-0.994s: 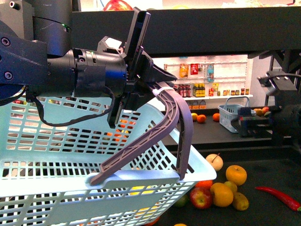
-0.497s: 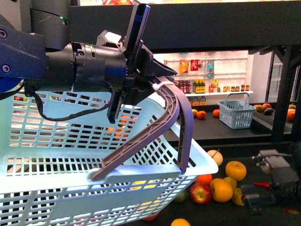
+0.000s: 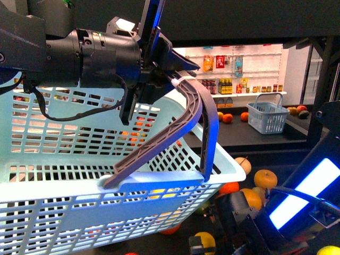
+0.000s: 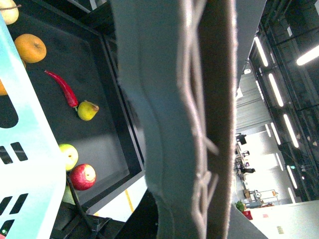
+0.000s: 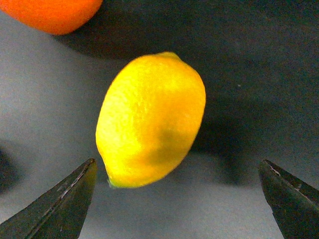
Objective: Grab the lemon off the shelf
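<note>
Right arm is the one for this pick. The left gripper [image 3: 169,79] is clamped on the basket handle [image 3: 201,119] and carries the pale blue basket [image 3: 64,175] up high, so it's busy and well apart from the fruit.

Right wrist view: lemon [image 5: 149,119] lies on the dark shelf [image 5: 279,59] tray, straight ahead of the right gripper [image 5: 177,161]. Jaws are spread wide, both fingertips [image 5: 75,194] clear of the skin, nothing held. The lemon isn't centred in the gap: it sits near 1 finger and well apart from the other. Only its near end is about level with the tips; the bulk of it is beyond them.

Long axis runs mostly away from the gripper, tilted a bit off the approach line. My read is that the jaws would close across the narrow width, which is what I want.

An orange fruit [image 5: 50,15] sits just past the lemon's far side, not touching as far as I can tell.

Front view: the right arm is low at the front of the tray among the loose fruit. I can't pick out the lemon there with confidence.

My call: shift sideways to centre, push forward until the tips pass the lemon's middle, then close. Risk is the near finger nudging it into a roll.
</note>
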Robot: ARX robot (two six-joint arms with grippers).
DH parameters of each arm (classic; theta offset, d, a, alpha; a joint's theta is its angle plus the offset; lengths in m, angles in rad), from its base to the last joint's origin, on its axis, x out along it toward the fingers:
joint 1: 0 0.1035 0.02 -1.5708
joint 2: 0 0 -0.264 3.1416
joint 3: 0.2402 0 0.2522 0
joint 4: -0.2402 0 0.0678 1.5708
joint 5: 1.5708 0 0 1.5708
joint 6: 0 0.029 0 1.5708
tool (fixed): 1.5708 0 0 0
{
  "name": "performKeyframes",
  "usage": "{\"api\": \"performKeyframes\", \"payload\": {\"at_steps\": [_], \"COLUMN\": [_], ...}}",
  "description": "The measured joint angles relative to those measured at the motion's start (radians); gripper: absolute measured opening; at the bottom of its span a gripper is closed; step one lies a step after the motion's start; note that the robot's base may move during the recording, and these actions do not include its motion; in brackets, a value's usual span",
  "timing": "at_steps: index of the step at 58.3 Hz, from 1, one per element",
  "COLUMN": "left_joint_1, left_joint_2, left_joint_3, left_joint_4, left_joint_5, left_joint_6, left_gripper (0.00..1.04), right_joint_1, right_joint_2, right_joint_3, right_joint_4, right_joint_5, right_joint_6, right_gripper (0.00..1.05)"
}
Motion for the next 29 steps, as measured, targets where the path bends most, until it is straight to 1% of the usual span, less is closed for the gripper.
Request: {"api": "performKeyframes", "payload": {"at_steps": [29], "left_joint_1": [0.0], "left_joint_2": [0.0], "left_joint_3": [0.0], "left_joint_4": [0.0], "left_joint_5": [0.001], "left_joint_6": [0.0], "left_gripper": [0.08], "right_joint_1": [0.039], "right_joint_2": [0.15], "right_joint_3": [0.308], "right_joint_4": [-0.16], "right_joint_5": [0.04], "right_joint_6": [0.004], "right_gripper": [0.97]}}
